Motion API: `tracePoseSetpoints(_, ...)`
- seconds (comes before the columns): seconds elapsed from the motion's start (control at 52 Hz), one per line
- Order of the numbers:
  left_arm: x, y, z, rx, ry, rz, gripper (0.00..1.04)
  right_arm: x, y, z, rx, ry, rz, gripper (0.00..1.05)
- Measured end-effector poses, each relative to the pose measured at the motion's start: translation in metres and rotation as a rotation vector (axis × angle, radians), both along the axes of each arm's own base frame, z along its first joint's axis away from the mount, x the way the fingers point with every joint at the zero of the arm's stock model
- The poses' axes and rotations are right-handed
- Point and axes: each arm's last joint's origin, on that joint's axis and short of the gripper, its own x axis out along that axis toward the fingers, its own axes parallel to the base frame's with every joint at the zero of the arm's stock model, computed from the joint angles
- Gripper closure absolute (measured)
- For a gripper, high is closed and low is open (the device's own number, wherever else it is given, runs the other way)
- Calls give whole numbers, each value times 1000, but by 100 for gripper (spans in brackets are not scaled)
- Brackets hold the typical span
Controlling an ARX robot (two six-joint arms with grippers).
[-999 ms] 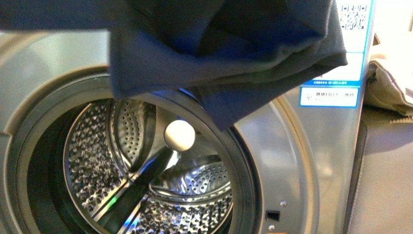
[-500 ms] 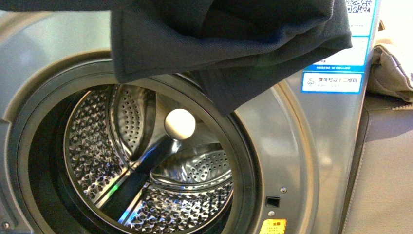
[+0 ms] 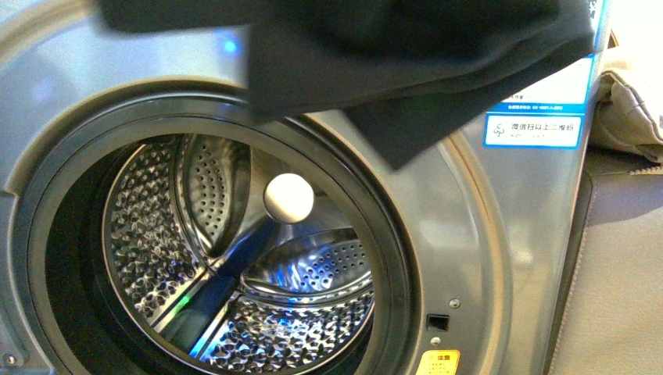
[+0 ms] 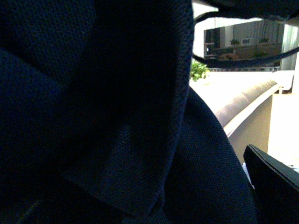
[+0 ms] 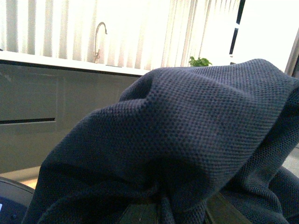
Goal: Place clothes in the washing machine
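The clothes (image 3: pixel 406 55), a limp dark garment, hang across the top of the front view, just above and to the right of the washing machine's (image 3: pixel 485 258) open porthole. The perforated steel drum (image 3: pixel 234 258) is in full view below them, with no cloth in it. In the left wrist view the clothes (image 4: pixel 103 116) fill about the left two thirds of the picture. They bury my left gripper (image 4: pixel 177 200), and only one black finger (image 4: pixel 275 186) shows. In the right wrist view my right gripper (image 5: pixel 180 211) is shut on a bunched fold of the clothes (image 5: pixel 187 126). Neither arm shows in the front view.
A blue-and-white label (image 3: pixel 539 117) and a yellow sticker (image 3: pixel 438 363) are on the machine's front. A beige cloth (image 3: pixel 633 109) lies on the grey surface to the machine's right. The right wrist view shows a counter with a tap (image 5: pixel 98 42) behind.
In the front view the clothes have risen and drawn to the right. Their lower edge now sits higher and uncovers the top of the porthole rim.
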Motion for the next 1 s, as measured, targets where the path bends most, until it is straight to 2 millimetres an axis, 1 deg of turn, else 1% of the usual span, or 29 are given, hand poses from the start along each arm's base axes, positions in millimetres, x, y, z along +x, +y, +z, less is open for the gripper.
tracePoseSetpoints(0.154,5,-20,5,-105,31,10,7,0,0,0,0,-1,-3,98)
tracePoseSetpoints(0.307,12,-29,4,-170,65,46,7,0,0,0,-1,-1,-6,98)
tracePoseSetpoints(0.461,20,-38,1,-250,116,130,7,0,-1,0,-1,-1,-7,98)
tracePoseSetpoints(0.596,30,-50,-1,-281,153,250,7,1,-1,0,0,-1,-10,98)
tracePoseSetpoints(0.73,39,-55,-1,-295,167,332,7,1,-1,0,0,-1,-12,98)
tracePoseSetpoints(0.807,44,-55,1,-314,173,408,7,1,-1,0,0,-1,-11,98)
tracePoseSetpoints(0.826,46,-54,1,-318,172,433,7,1,-1,0,0,-1,-11,98)
tracePoseSetpoints(0.845,47,-53,1,-324,171,457,11,1,-1,0,0,-1,-11,98)
tracePoseSetpoints(0.884,50,-48,2,-344,176,520,19,1,-1,0,0,-1,-11,98)
tracePoseSetpoints(0.961,56,-39,3,-359,175,586,34,1,-1,0,-1,-1,-10,98)
tracePoseSetpoints(0.999,57,-36,3,-361,173,597,37,1,-1,0,-1,0,-10,98)
